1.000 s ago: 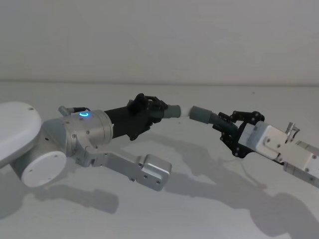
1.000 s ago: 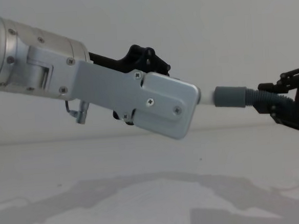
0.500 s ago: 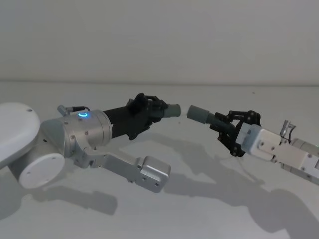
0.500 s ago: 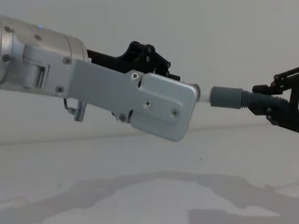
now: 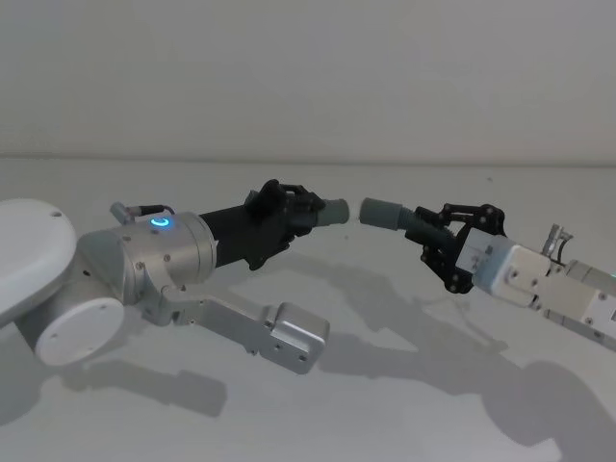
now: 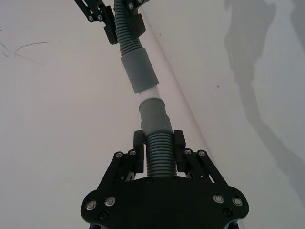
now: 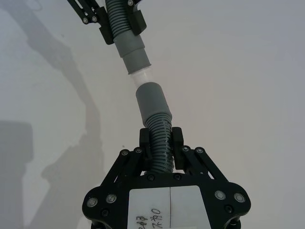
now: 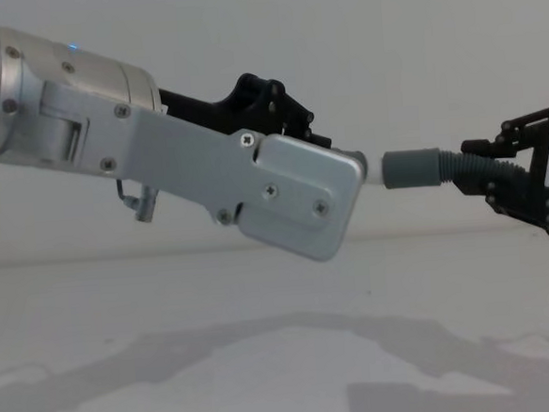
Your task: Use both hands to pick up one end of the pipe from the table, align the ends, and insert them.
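Both pipe pieces hang above the table (image 5: 385,385), end to end. My left gripper (image 5: 300,214) is shut on the ribbed part of one grey pipe piece (image 6: 159,157), whose smooth end (image 5: 335,210) points right. From the right, my right gripper (image 5: 435,229) is shut on the other pipe piece (image 7: 161,138), its end (image 5: 383,212) pointing left. The two ends (image 6: 155,114) (image 6: 138,70) face each other almost in line, with a short gap where something pale shows (image 7: 141,74). In the chest view the right piece's end (image 8: 413,168) nearly meets the left arm's plate (image 8: 293,205).
The left arm's silver elbow and link (image 5: 279,332) hang low over the table in front of the pipe. The right arm's white wrist (image 5: 539,284) stretches away to the right. A plain pale wall (image 5: 308,77) stands behind the table.
My right gripper has carried its pipe piece left and slightly up, narrowing the gap between the two ends. The left gripper has barely moved.
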